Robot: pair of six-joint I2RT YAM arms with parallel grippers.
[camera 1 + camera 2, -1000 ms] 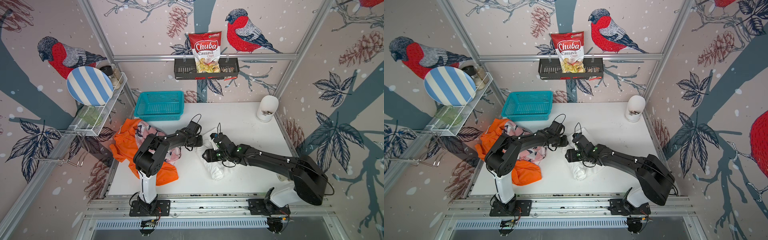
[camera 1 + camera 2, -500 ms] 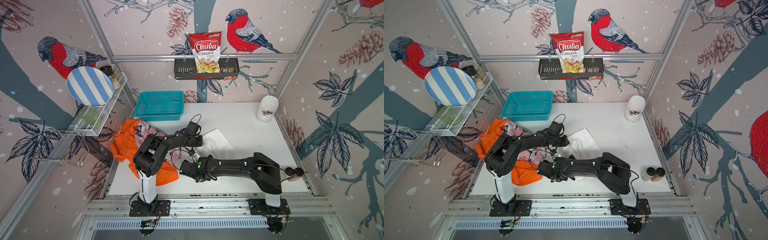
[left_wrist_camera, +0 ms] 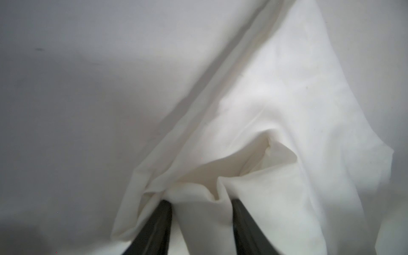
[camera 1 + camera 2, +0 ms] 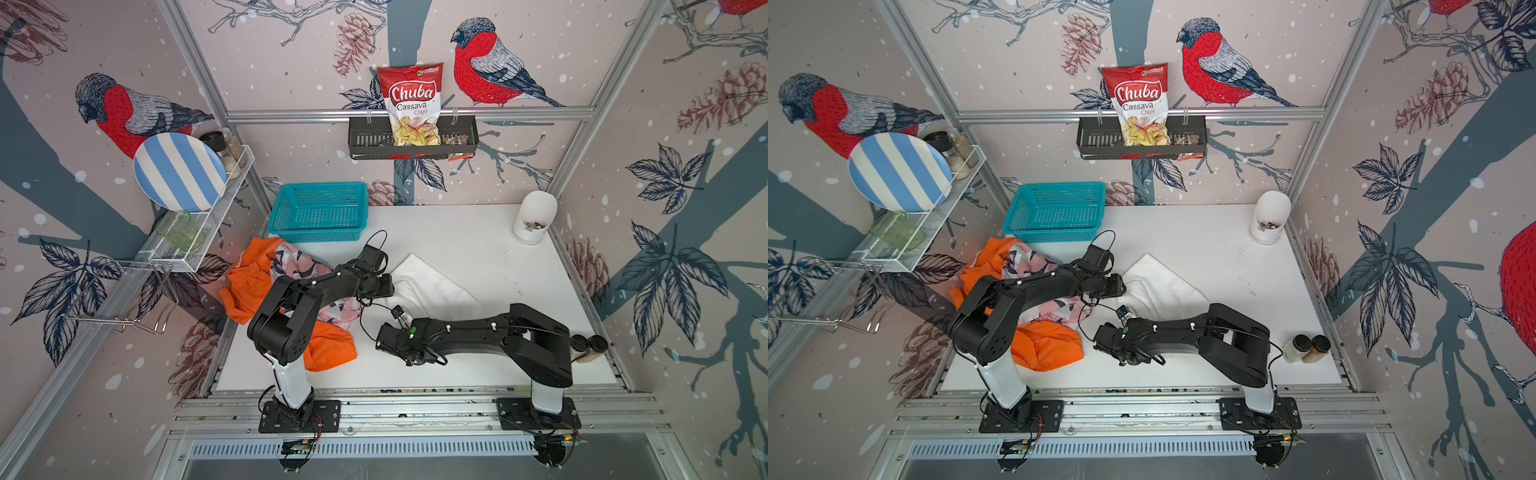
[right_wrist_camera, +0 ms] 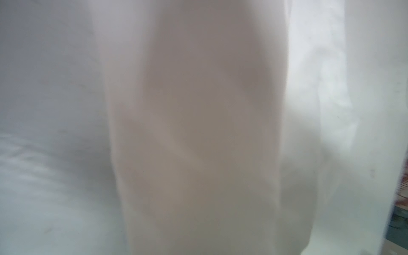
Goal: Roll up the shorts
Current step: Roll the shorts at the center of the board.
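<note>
The white shorts (image 4: 432, 286) lie spread flat in the middle of the table. My left gripper (image 4: 392, 286) sits at their left edge. In the left wrist view its fingers (image 3: 163, 212) stand apart, open, with a raised fold of the white shorts (image 3: 198, 212) between them. The orange shorts (image 4: 328, 347) and the pink shark-print shorts (image 4: 299, 259) lie heaped at the left, partly under my left arm. My right gripper (image 4: 381, 340) is low at the front part of the white shorts and points left, just right of the orange pair. Its wrist view is a white blur (image 5: 198, 132) and shows no fingers.
A teal basket (image 4: 320, 212) stands at the back left of the table and a white jar (image 4: 534, 216) at the back right. Two spice jars (image 4: 588, 345) stand at the front right edge. A wire rack with a striped plate (image 4: 178, 172) hangs on the left wall.
My right arm has come down to the front part of the white shorts, and its gripper is closing there. The shorts, bunched a second ago, now lie flat. The left arm has hardly moved.
</note>
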